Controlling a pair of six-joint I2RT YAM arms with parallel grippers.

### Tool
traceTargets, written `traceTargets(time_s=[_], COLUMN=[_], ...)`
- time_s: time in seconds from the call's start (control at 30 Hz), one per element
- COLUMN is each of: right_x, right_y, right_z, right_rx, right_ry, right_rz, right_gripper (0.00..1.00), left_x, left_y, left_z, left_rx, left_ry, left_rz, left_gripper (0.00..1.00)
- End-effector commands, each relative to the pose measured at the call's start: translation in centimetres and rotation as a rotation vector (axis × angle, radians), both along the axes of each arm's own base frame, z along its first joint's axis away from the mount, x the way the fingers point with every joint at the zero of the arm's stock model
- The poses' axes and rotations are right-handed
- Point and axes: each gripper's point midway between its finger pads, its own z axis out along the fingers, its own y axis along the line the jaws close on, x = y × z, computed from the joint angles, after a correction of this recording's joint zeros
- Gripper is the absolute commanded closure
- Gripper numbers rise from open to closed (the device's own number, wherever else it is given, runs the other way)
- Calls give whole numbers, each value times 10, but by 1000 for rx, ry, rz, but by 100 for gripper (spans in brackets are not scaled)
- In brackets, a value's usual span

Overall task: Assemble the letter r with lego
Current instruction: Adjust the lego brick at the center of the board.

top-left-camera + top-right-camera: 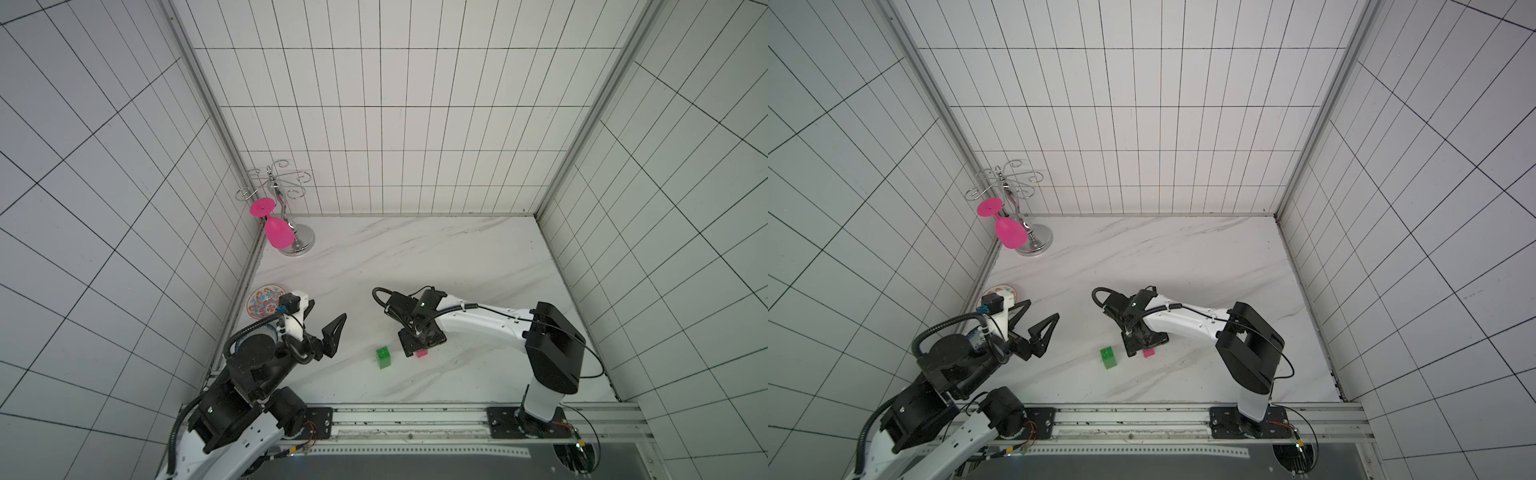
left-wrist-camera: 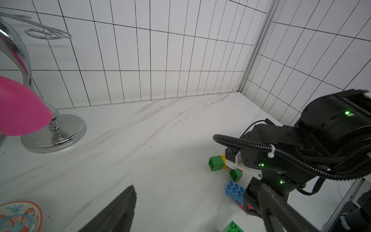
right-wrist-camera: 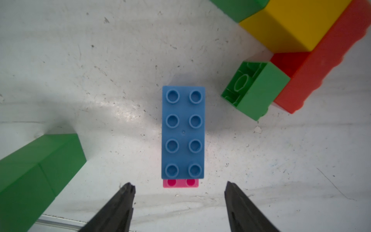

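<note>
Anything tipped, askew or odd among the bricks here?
One green cube lies tipped on its side, hollow underside showing, beside the red brick. The blue brick sits studs-up over the pink brick, which pokes out at one end. Nothing looks damaged.

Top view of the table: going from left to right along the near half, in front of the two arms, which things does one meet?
Patterned plate → left gripper → green lego bricks → pink lego brick.
</note>
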Motion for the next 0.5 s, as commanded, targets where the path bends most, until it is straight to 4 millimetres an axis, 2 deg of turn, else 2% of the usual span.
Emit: traceTargets(time_s=[0.0, 0.2, 0.47], right_x=[4, 9, 9], right_y=[-2, 3, 10], right_z=[-3, -21, -28], right_rx=[-40, 1, 73], right_ry=[10, 65, 96], right_rz=[12, 78, 241], right_gripper=[24, 29, 43], left_x=[2, 2, 3], left_y=[-2, -3, -2], left_z=[3, 2, 1], left_rx=[-13, -9, -7], left_ry=[-14, -11, -6], left_rz=[-3, -3, 2], left_gripper=[5, 5, 5])
